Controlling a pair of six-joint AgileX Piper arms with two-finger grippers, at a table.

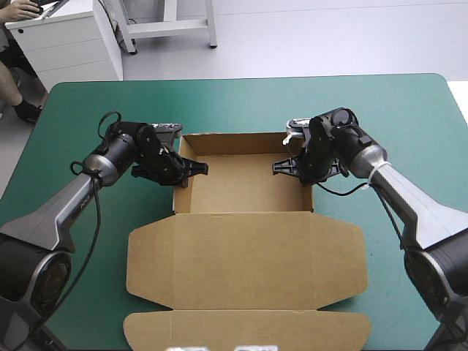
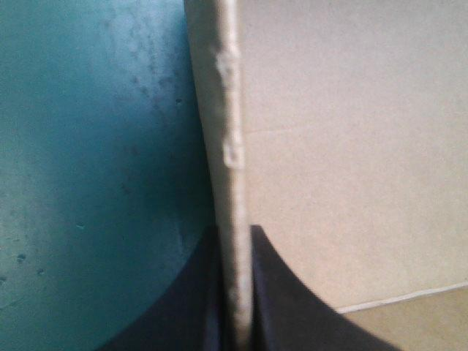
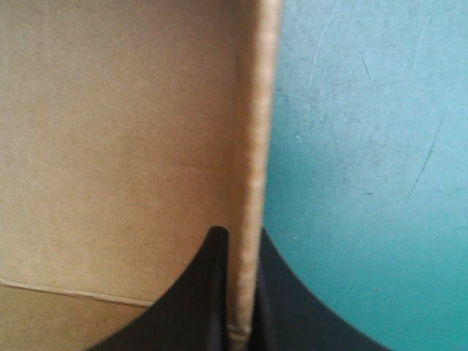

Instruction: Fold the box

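Note:
The brown box [image 1: 245,183] stands as an open tray at mid-table, its walls raised, with the lid [image 1: 245,259] lying flat toward the near edge. My left gripper [image 1: 189,170] is shut on the tray's left wall; in the left wrist view the wall's edge [image 2: 232,146] runs between the black fingers [image 2: 274,292]. My right gripper [image 1: 292,167] is shut on the right wall, and in the right wrist view that wall [image 3: 256,146] passes between its fingers [image 3: 201,292] with the tray's inside on one side and the teal-green cover [image 3: 365,146] on the other.
The lid's front flap [image 1: 245,329] reaches close to the table's near edge. Teal-green cover [image 1: 409,110] shows on both sides of the tray and beyond its far wall [image 1: 234,142].

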